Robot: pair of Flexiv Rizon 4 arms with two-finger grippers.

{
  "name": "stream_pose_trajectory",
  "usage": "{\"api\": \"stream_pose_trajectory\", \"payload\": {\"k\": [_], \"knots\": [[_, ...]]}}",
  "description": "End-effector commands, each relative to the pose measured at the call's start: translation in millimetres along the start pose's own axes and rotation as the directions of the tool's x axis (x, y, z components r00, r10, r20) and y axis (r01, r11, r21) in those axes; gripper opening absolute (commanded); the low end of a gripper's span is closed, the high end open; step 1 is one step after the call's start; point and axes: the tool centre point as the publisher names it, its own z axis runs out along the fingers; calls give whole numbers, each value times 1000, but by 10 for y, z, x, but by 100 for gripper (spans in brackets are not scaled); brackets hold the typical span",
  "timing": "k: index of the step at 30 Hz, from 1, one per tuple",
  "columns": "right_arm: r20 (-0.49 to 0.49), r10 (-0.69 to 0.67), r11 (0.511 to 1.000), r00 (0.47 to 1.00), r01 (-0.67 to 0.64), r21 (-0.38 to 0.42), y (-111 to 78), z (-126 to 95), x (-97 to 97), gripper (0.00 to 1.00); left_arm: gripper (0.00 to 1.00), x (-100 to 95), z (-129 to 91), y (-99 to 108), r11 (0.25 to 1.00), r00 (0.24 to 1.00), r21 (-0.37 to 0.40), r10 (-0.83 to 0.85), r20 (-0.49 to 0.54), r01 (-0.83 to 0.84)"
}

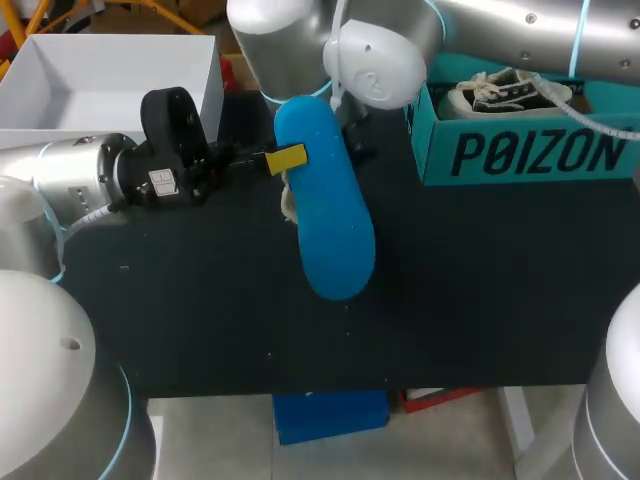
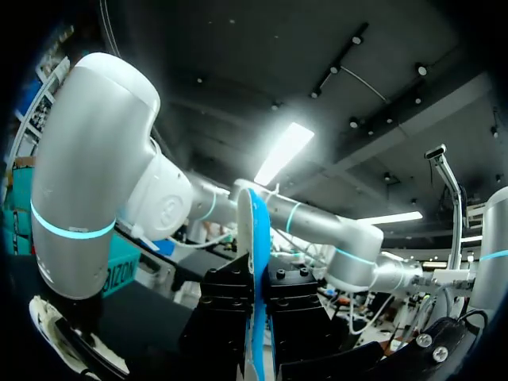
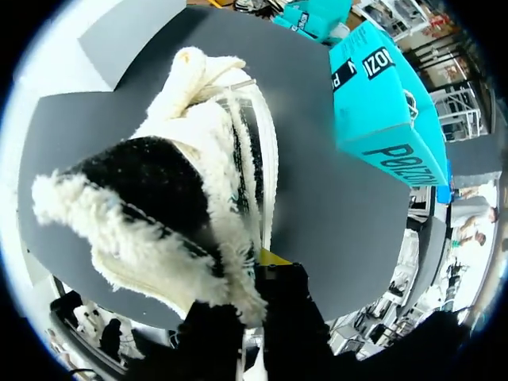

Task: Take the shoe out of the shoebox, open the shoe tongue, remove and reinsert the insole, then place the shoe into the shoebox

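A long blue insole [image 1: 325,215] hangs over the middle of the black table. My left gripper [image 1: 288,158] is shut on its upper edge. In the left wrist view the insole [image 2: 255,238] stands on edge between the black fingers [image 2: 226,305]. A black and white shoe with fleece lining [image 3: 182,198] fills the right wrist view, and my right gripper [image 3: 254,305] is shut on its fleecy rim. In the head view the insole hides the shoe except for a white bit [image 1: 290,205]. The teal shoebox [image 1: 520,155] stands at the right.
Inside the teal shoebox lies a second shoe with white laces [image 1: 505,92]. A white open box [image 1: 110,70] sits at the back left. My right arm [image 1: 370,60] reaches in from the upper right over the table's middle.
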Motion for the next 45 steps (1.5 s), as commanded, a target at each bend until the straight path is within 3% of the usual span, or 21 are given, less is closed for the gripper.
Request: {"api": "stream_pose_trajectory", "payload": {"k": [1, 33, 34, 35, 36, 45], "knots": [[-39, 106, 994, 994, -105, 21, 5, 61, -13, 0, 0, 3, 8, 18, 1000, 1000, 2, 2, 2, -2], [-89, 197, 979, 976, -190, 79, -159, 729, 84, 0, 0, 3, 8, 18, 1000, 1000, 2, 2, 2, -2], [-93, 189, 980, 978, -182, 78, -165, 746, 83, 6, 0, 3, 8, 18, 1000, 1000, 2, 2, 2, -2], [-91, 176, 983, 980, -171, 70, -169, 755, 82, 42, 0, 3, 8, 18, 1000, 1000, 2, 2, 2, -2], [-85, 174, 983, 981, -168, 68, -178, 759, 83, 100, 0, 3, 8, 18, 1000, 1000, 2, 2, 2, -2], [-16, 129, 992, 992, -129, 9, -284, 688, 42, 100, 0, 3, 8, 18, 1000, 1000, 2, 2, 2, -2]]}}
